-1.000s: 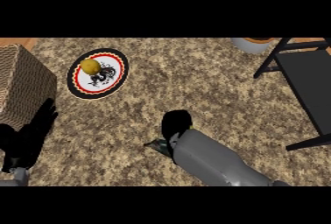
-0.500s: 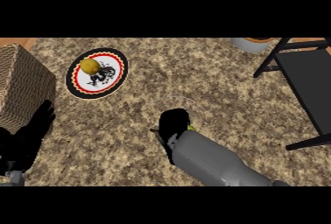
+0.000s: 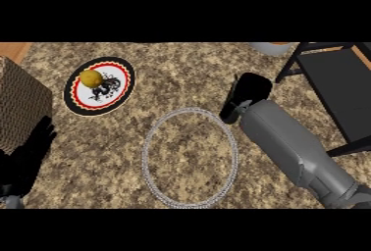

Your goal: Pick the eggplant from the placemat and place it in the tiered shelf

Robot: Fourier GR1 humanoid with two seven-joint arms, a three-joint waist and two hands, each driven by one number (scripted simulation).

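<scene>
A round placemat [image 3: 109,95], black with red and white rings, lies at the upper left of the counter. On its upper left part sits a small yellow round item [image 3: 91,78], where the eggplant is meant to be. The black tiered shelf [image 3: 337,83] stands at the right edge. My right hand [image 3: 246,95] hovers closed over the counter between placemat and shelf, fingers pointing away, holding a small green pear. My left hand [image 3: 30,154] rests open at the lower left, well below the placemat.
A woven brown box [image 3: 20,110] stands at the left edge, just above my left hand. A thin silvery ring [image 3: 147,147] lies on the speckled counter in the middle. A grey vessel [image 3: 272,47] shows at the top, left of the shelf.
My right hand and forearm have swung up and to the right, away from the placemat and nearer the shelf. The silvery ring now shows where the arm was. The left hand has barely moved.
</scene>
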